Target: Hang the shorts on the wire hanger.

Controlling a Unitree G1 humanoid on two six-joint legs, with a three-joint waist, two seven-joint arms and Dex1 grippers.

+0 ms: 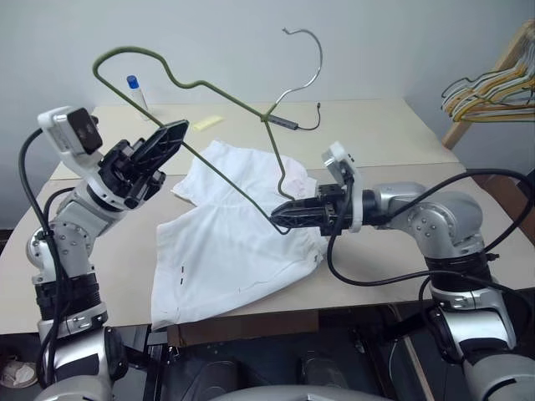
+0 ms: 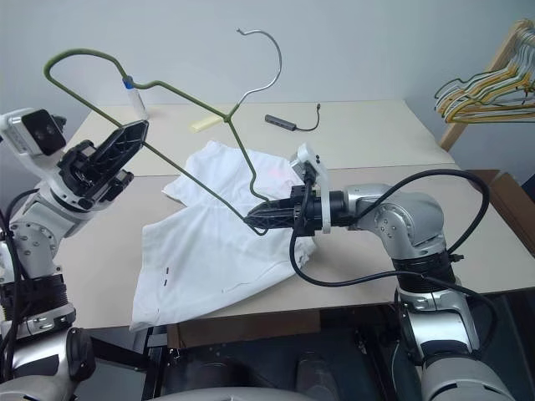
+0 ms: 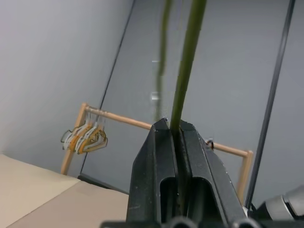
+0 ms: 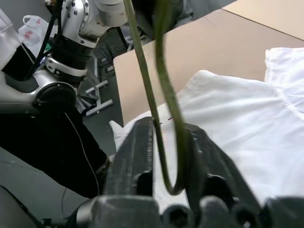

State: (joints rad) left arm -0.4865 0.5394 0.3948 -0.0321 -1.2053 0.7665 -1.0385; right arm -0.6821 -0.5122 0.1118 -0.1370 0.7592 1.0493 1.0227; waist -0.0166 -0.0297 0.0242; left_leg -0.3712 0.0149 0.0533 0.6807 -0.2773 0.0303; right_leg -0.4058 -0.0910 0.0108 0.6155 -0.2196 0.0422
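Right now the wire hanger (image 1: 209, 125) is held in the air above the tabletop (image 1: 401, 134), tilted, with its silvery hook uppermost. The left gripper (image 1: 171, 138) is clamped tight on the hanger's long straight bar; the left wrist view shows the olive wire pinched between the two black fingers. The right gripper (image 1: 288, 219) sits at the hanger's lowest corner, and the right wrist view shows the wire's bend lying between its fingers, which stand narrowly apart; whether they press the wire or merely cradle it I cannot tell.

The shorts (image 1: 226, 251) lie spread and rumpled on the tabletop directly beneath the hanger, one hem reaching the near edge of the tabletop. No part of the cloth is over the wire yet, so the hanging itself is still to do.

The risks, as I judge them: if the right gripper's hold is loose, the thin wire may slip out or pivot about the left gripper, swinging the corner away from the cloth. The lower corner hangs just above the fabric and could snag or drag it toward the edge, where the overhanging hem could pull the shorts off. A small cable (image 1: 297, 124) and a blue-capped bottle (image 1: 136, 93) lie farther back, well apart from the work.
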